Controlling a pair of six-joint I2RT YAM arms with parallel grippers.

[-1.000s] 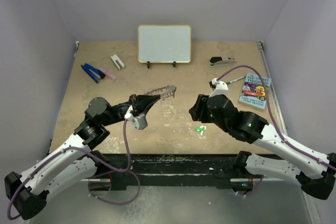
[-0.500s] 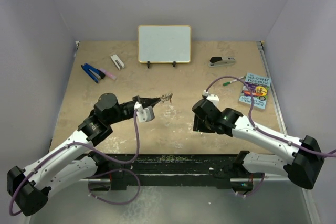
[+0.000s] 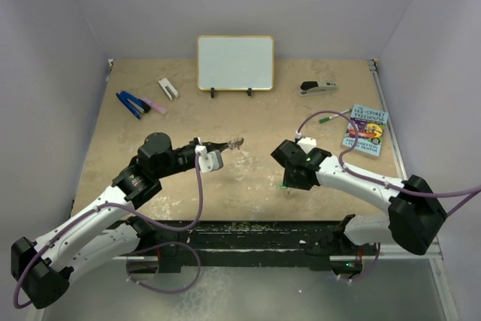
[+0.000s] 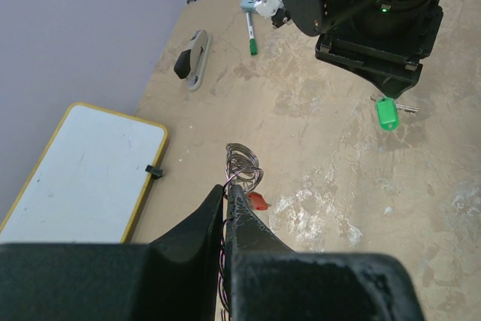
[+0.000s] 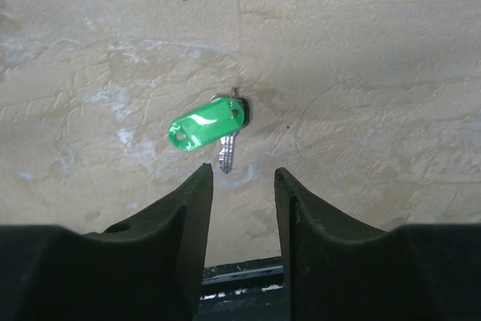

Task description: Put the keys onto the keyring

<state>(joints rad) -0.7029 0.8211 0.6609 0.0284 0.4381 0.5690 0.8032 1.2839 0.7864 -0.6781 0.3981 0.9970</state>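
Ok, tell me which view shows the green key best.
Right wrist: the green key lies centred, head and blade clear. Left wrist shows it small and far; top view gives only a green speck.

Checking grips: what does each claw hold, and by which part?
The left claw pinches the keyring by its near rim. The right claw holds nothing; it stands open over the green key.

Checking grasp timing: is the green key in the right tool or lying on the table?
On the table: the green key lies flat just ahead of the right tool, untouched.
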